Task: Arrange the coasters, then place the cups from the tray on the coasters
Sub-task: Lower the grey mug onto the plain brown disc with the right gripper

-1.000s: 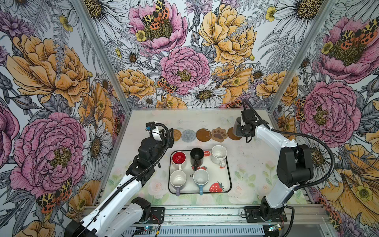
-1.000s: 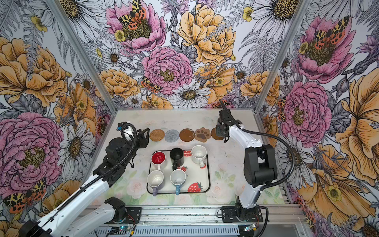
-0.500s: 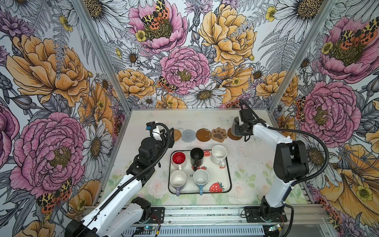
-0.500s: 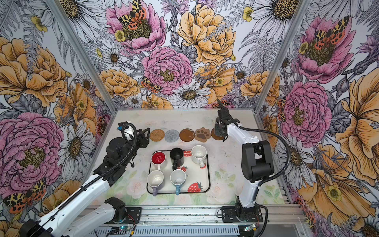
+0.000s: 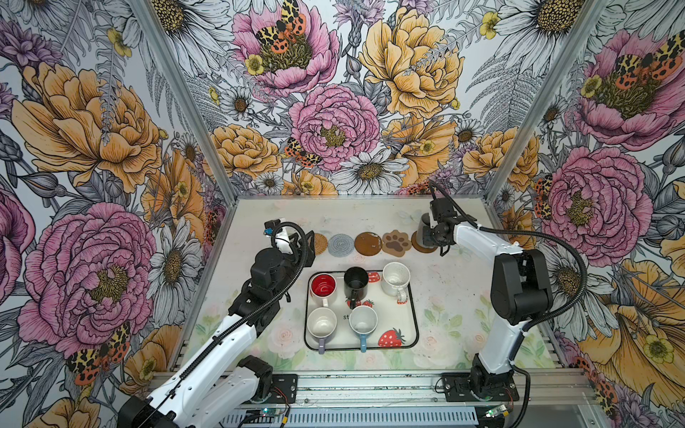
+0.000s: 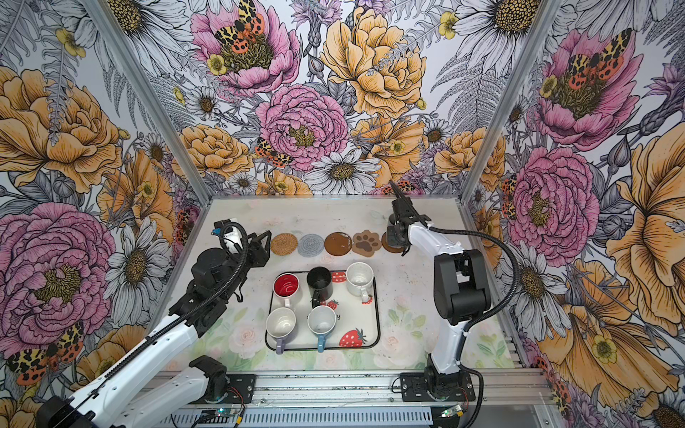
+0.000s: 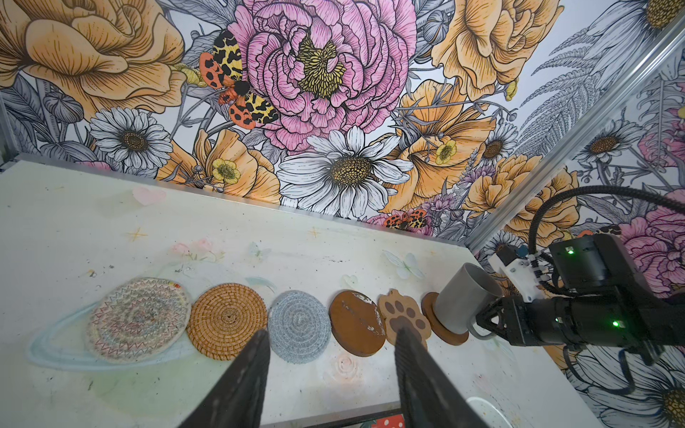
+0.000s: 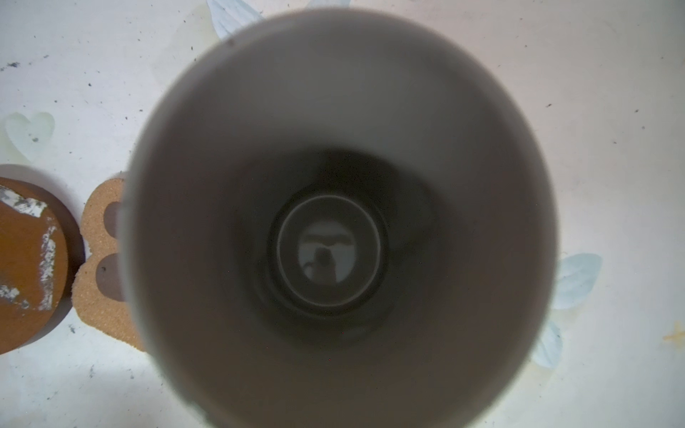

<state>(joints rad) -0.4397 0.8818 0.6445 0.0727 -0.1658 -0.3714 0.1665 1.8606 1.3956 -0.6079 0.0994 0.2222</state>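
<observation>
Coaster of pastel zigzag weave (image 7: 139,320) starts the row at left on the table (image 7: 111,222). Then come the rattan coaster (image 7: 227,320), grey spiral coaster (image 7: 299,326), scuffed brown disc (image 7: 356,322), paw-print coaster (image 7: 404,315) and 2nd brown disc (image 7: 450,335), each touching or just beside the next.

My left claw (image 7: 331,332) hangs released, nothing btwn its fingers, over the row's left end. In both top views it hides the zigzag coaster.

At far right, my right claw (image 7: 491,320) is clenched on the handle of the tall grey mug (image 7: 463,300), mouth up, base on the 2nd brown disc.

Mid-table, nearer my arm bases, sits the strawberry tray (image 5: 402,315) w/ five mugs. Back row: red-inside mug (image 5: 323,287), black mug (image 5: 356,283), speckled white mug (image 5: 396,278). Front row: lilac-handled mug (image 5: 321,324), blue-handled mug (image 5: 363,320).
</observation>
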